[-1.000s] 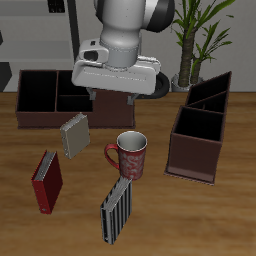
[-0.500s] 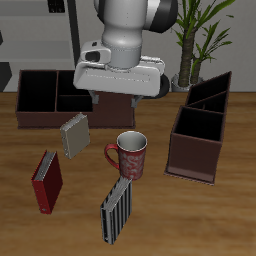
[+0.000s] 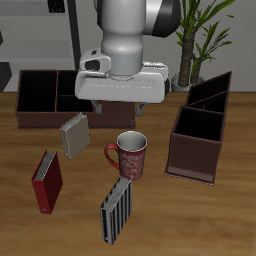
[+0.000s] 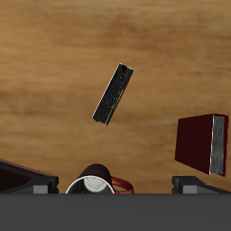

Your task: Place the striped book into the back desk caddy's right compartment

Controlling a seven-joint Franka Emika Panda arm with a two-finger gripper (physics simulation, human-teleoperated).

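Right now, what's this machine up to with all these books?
The robot arm hangs above the table, holding nothing. Its fingers are spread wide open. The striped book stands untouched near the front edge, by the red mug. The back desk caddy waits behind.

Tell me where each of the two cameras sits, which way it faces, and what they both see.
Exterior view: sits in front of and above the table, facing the robot's base; shows the arm, its gripper in plain view, over the back desk caddy.
Wrist view: sits on the gripper, looking straight down at the table; only the dark fingertips show.
Shared: the striped book, the mug and the red book.
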